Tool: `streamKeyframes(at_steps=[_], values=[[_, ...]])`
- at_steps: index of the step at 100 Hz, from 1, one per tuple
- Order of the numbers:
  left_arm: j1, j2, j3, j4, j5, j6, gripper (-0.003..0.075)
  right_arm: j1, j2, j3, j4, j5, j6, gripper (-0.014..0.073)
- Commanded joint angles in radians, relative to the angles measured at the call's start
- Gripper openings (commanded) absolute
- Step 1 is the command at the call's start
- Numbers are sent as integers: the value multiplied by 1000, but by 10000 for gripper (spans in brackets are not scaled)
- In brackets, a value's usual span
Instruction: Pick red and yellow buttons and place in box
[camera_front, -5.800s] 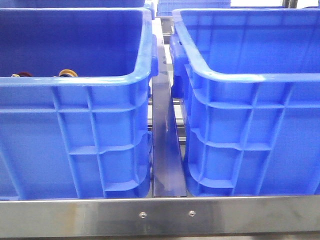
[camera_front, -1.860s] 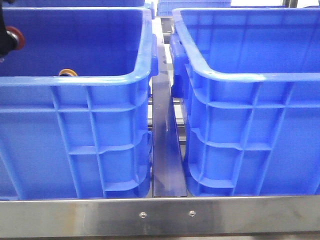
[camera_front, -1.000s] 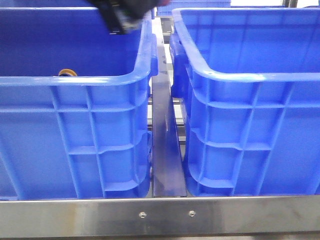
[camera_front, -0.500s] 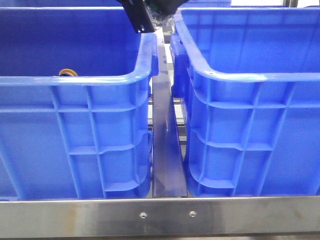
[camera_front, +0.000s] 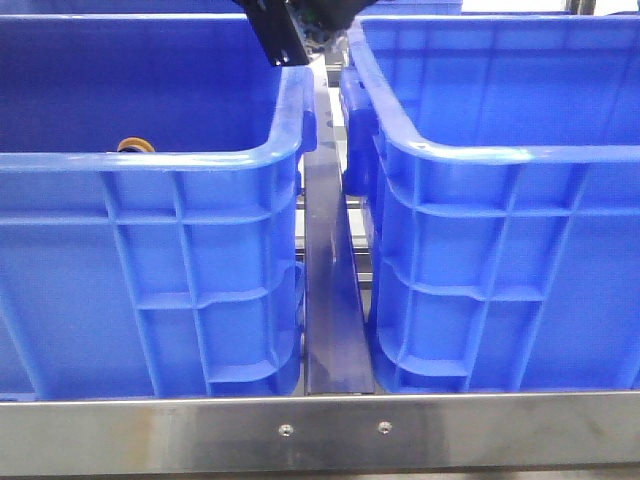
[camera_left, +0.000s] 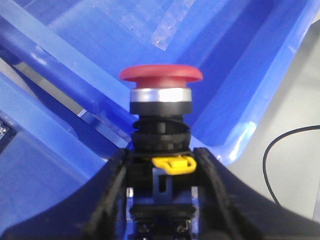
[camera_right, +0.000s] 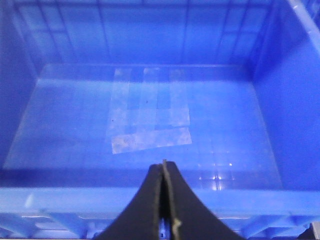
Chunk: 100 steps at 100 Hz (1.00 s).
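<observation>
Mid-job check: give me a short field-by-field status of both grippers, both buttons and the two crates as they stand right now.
left gripper: shut on the red button, cap up, at the gap between the crates in the front view
red button location: held above the crate rims, not yet in the right crate
yellow button: in the left crate, only its top showing over the near rim
right gripper: fingers closed together, holding nothing, poised over a crate
right crate contents: floor seen from the right wrist shows only taped patches, no buttons
</observation>
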Motion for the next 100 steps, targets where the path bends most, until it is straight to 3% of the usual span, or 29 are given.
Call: streamKeyframes(at_steps=[1,13,29,37,55,73,82,100], values=[[-8,-35,-28,-22,-64,1,153,-3,99,-87,9,-52,-8,-85],[-8,-35,-28,-22,-64,1,153,-3,209,-165,43,-49,-8,82],[-8,-35,-28,-22,-64,1,153,-3,325,-249,57,-32,-8,491],[-8,-35,-28,-22,-64,1,153,-3,369,-274,70,-21,-8,570],[-8,-35,-28,-22,-64,1,153,-3,436,-293,191,-32,0,528],[-8,-35,-28,-22,-64,1,153,-3,489,-296,393,-18,-20,410],[-8,-35,-28,-22,-64,1,153,-3,520,-314,531,52,-121,402],[-8,-35,-28,-22,-64,1,153,-3,604,-372,937,215,-353,402]])
